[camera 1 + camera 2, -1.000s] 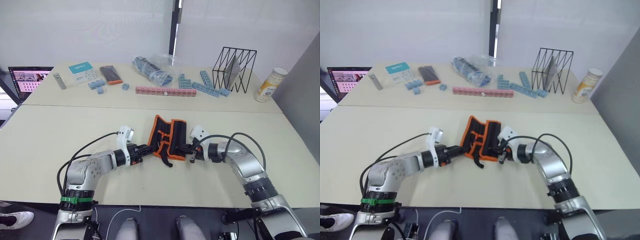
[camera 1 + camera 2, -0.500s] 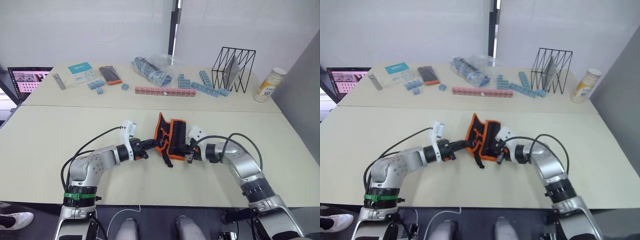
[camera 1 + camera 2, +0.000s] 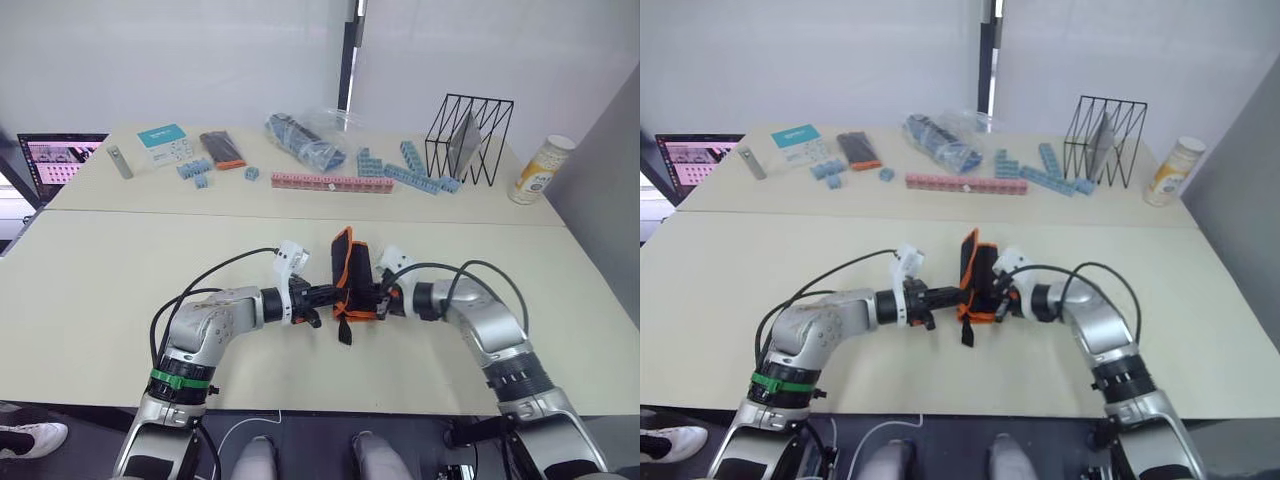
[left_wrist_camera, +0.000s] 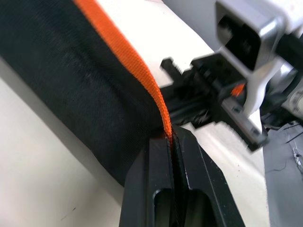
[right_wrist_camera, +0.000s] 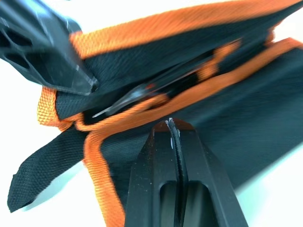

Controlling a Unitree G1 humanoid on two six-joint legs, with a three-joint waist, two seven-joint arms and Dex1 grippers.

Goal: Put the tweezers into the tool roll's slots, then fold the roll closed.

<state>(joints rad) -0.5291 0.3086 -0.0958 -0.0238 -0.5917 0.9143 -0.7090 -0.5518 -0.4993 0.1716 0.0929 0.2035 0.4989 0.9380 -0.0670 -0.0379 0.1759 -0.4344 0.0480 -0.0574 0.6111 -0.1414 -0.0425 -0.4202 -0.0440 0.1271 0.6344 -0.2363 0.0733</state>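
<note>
The tool roll [image 3: 350, 270] stands folded almost shut on the near table, a black fabric bundle with orange trim, held between both grippers. My left gripper [image 3: 328, 295] is shut on the orange-trimmed edge of its left flap [image 4: 156, 99]. My right gripper [image 3: 380, 298] is shut, its tips resting on the roll's right flap [image 5: 171, 124]. Inside the fold, the slim pointed tip of one of the tweezers [image 5: 118, 103] shows. The slots are hidden by the folded flaps. The tie strap [image 3: 345, 330] hangs loose below the roll.
On the far table lie a pink brick row [image 3: 330, 182], blue bricks [image 3: 400, 168], a plastic bag [image 3: 305, 138], a black wire rack [image 3: 468, 140], a bottle [image 3: 540, 168], a small black case with an orange end [image 3: 222, 148] and a teal card [image 3: 165, 143]. A laptop [image 3: 55, 160] stands at the far left.
My left gripper has swung the left flap up and over to the right, so the roll went from lying open to nearly folded shut. The right gripper stayed shut, resting on its right flap.
</note>
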